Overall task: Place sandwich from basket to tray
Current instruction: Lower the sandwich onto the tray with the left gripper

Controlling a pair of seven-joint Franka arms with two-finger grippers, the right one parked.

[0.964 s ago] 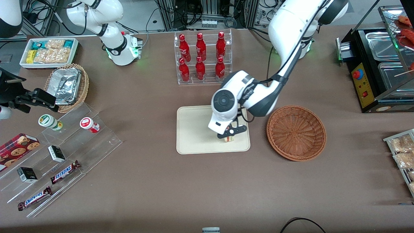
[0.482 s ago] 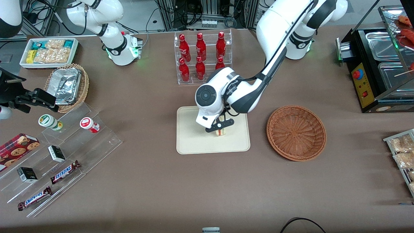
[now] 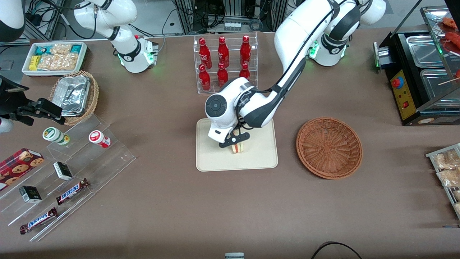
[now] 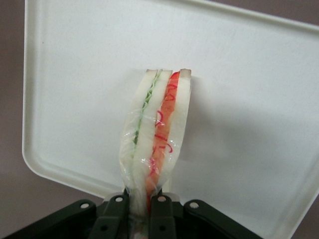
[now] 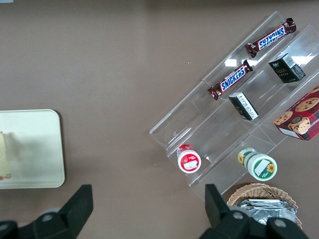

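Front view first: the hand was over the tray, roughly its middle, clamped on the sandwich, which hung below it with the bottom edge at or just above the tray. Couldn't tell from here if it was touching. The basket sat beside the tray, toward the working arm's end of the counter, and nothing was in it. A rack of red bottles stood farther from the camera than the tray, so carrying the load in low over the tray middle made sense to stay away from it.

Wrist view: both fingers were pinched on one end of the wrapped sandwich, gripping across the bread faces so the layers stayed squeezed together. The rest of it stuck out over the tray, well inside the rim, so I'd guess letting go there wouldn't drop it on the edge.

Parked arm's wrist view: only one end of the tray showed, with a sliver of the sandwich at the frame edge.
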